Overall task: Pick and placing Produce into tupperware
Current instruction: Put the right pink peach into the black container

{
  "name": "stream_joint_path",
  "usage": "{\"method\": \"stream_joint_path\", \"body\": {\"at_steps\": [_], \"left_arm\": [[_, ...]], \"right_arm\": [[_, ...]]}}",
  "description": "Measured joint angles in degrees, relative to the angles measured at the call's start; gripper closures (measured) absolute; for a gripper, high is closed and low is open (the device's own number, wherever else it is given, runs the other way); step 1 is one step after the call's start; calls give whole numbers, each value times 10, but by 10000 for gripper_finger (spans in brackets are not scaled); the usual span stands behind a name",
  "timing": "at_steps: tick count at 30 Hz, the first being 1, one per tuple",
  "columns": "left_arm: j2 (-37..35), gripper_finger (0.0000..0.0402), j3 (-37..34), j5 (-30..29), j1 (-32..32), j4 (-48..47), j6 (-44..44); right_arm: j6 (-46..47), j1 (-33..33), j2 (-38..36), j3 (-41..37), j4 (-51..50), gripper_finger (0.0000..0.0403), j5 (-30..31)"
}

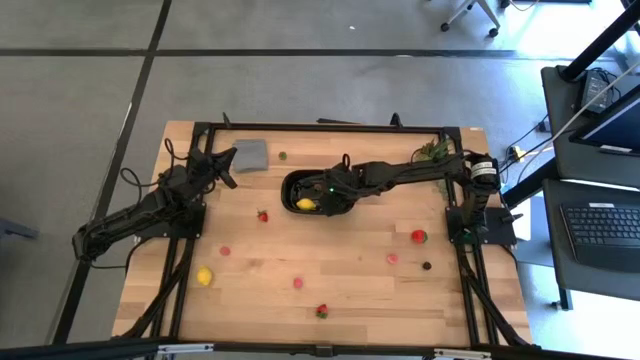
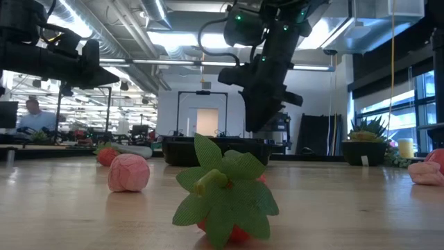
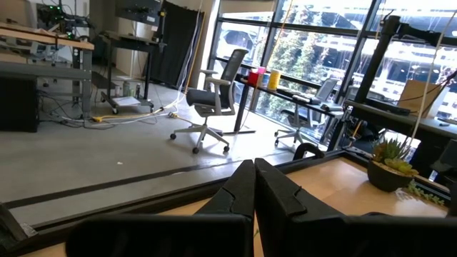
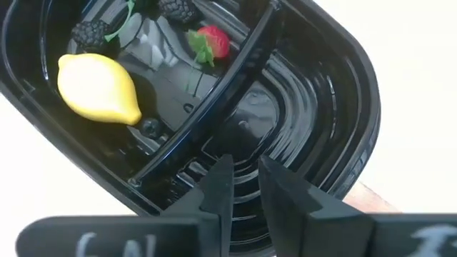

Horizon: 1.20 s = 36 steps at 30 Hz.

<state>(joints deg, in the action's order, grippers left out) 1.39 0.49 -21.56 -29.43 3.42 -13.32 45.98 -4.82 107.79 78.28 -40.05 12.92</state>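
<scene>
A: The right gripper hangs over the tupperware with its jaws a narrow slit apart and nothing between them. The left gripper is clenched, parked at the upper left of the high view near the flat grey piece.

B: And the tray?

A: Glossy black, oval, split by a divider. One compartment holds a lemon, a strawberry and dark berries; the jaws point into the other, bare compartment.

B: Room around it?

A: The tray sits upper centre of the table. Loose produce lies well apart across the lower half: a yellow lemon lower left, a red strawberry at right, and a leafy strawberry near the bottom edge.
</scene>
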Motion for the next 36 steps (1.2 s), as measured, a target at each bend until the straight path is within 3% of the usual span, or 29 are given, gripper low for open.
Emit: {"method": "stream_joint_path", "body": {"at_steps": [9, 17, 23, 32, 36], "left_arm": [[0, 401, 0, 0, 0, 0, 0], [0, 401, 0, 0, 0, 0, 0], [0, 401, 0, 0, 0, 0, 0], [0, 401, 0, 0, 0, 0, 0], [0, 401, 0, 0, 0, 0, 0]], "right_arm": [[3, 0, 0, 0, -15, 249, -81], [2, 0, 0, 0, -22, 177, -86], [-3, 0, 0, 28, -67, 167, -107], [-26, 30, 0, 125, -311, 166, -116], [-5, 55, 0, 139, -346, 166, -117]]}}
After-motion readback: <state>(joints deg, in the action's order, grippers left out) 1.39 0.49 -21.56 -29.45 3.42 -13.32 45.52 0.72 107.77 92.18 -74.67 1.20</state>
